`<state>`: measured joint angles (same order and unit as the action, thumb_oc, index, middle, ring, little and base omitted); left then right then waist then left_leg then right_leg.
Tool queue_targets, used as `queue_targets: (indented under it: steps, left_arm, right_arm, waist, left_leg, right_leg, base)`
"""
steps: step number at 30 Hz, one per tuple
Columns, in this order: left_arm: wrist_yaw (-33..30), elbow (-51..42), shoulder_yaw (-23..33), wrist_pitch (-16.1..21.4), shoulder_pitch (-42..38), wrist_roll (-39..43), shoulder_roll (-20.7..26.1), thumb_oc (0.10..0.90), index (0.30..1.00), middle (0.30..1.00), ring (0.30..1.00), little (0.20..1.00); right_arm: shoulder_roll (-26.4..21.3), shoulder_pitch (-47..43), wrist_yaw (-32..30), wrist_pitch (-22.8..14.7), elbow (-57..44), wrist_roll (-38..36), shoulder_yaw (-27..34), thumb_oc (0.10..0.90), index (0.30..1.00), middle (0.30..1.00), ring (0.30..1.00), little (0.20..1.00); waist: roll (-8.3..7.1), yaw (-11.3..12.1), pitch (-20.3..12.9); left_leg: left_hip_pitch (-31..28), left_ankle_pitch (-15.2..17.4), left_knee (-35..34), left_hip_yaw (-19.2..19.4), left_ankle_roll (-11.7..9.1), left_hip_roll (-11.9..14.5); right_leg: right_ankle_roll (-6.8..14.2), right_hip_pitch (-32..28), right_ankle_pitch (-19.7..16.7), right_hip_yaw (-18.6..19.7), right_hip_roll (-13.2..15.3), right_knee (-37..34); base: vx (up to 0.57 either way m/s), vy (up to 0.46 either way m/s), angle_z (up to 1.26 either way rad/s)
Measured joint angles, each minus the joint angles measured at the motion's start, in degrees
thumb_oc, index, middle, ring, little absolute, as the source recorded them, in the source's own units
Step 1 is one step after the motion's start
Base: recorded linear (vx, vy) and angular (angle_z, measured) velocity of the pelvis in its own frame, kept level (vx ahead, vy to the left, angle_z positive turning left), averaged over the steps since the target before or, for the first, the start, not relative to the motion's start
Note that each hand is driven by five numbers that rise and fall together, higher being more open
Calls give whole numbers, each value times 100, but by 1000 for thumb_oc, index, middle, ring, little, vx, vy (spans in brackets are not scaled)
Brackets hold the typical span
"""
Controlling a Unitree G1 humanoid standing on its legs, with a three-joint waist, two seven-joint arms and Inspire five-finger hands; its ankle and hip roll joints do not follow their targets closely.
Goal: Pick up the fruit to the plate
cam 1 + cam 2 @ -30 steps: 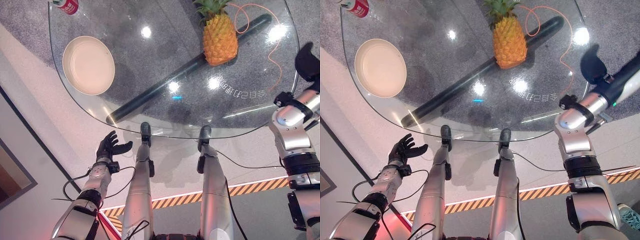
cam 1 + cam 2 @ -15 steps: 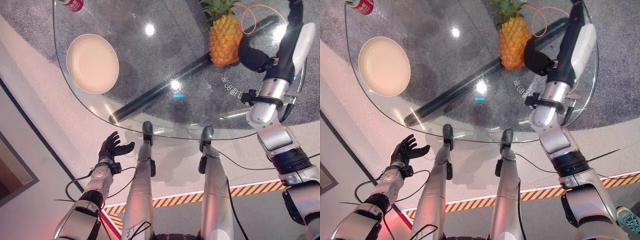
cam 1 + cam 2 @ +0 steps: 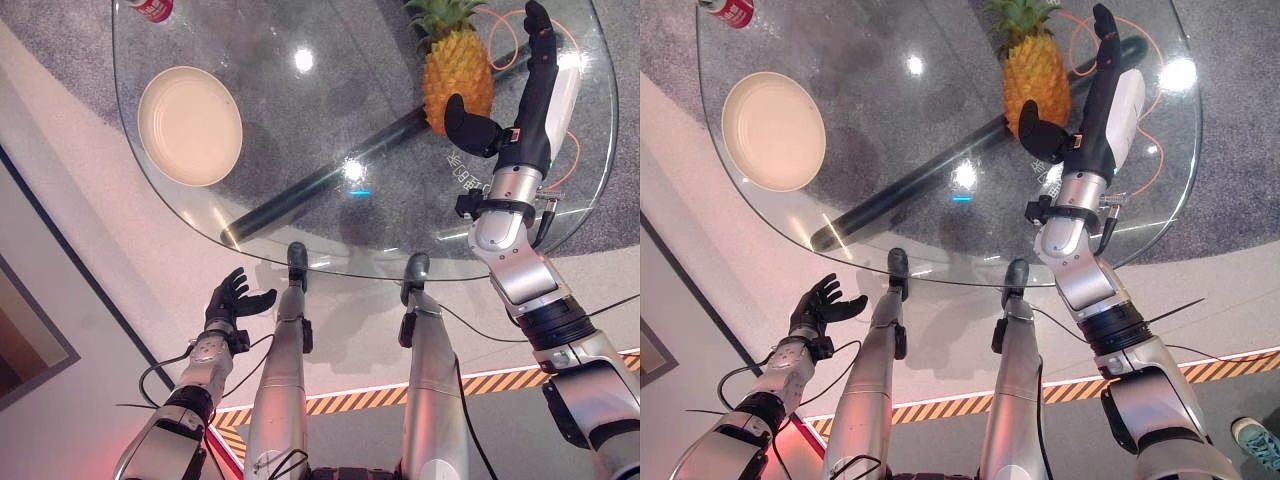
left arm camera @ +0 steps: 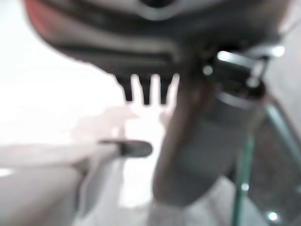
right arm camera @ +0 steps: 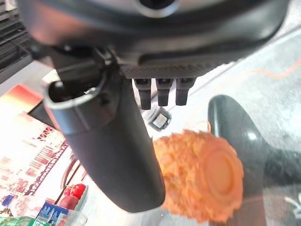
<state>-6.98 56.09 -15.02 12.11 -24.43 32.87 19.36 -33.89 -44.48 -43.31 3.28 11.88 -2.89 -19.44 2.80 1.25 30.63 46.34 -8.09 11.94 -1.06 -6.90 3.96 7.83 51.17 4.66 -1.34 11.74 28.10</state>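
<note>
A pineapple (image 3: pixel 458 78) lies on the round glass table (image 3: pixel 300 120) at its far right, green crown pointing away. Far to its left on the glass lies an empty cream plate (image 3: pixel 190 125). My right hand (image 3: pixel 540 90) is open just right of the pineapple, fingers straight along its side and the thumb (image 3: pixel 470 125) spread out by its base. In the right wrist view the pineapple (image 5: pixel 202 176) shows beyond the thumb (image 5: pixel 113 155), and nothing is held. My left hand (image 3: pixel 232 298) hangs open below the table's near edge, over the floor.
A red can (image 3: pixel 155 8) sits at the table's far left edge. A dark bar (image 3: pixel 330 180) runs slantwise under the glass, and a thin orange cable (image 3: pixel 500 45) loops behind the pineapple. Striped floor tape (image 3: pixel 350 400) lies near my feet.
My right hand has swung in from the table's right edge to the pineapple's side. The left hand has barely moved. The camera has shifted slightly.
</note>
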Motion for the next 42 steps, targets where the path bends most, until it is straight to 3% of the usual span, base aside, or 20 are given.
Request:
queue_targets:
  steps: [28, 42]
  left_arm:
    - [-93, 0, -147, -8, 3, -1, -84, 800, 900, 900, 900, 900]
    - [-106, -13, -230, -17, 3, 1, -87, 800, 900, 900, 900, 900]
  right_arm:
    - [289, -52, 58, 261, 108, -1079, -31, 800, 900, 900, 900, 900]
    - [293, -361, 40, 515, 369, -1223, -90, 800, 900, 900, 900, 900]
  waist:
    - [12, 24, 2]
    - [106, 49, 9]
  left_leg:
    - [-20, -25, 1, -4, 4, -25]
    - [-19, -33, 3, -6, 5, -27]
  right_leg:
    - [3, 0, 14, 0, 29, 62]
    - [2, 1, 14, 0, 31, 73]
  base:
    - [0, 0, 0]
    - [0, 0, 0]
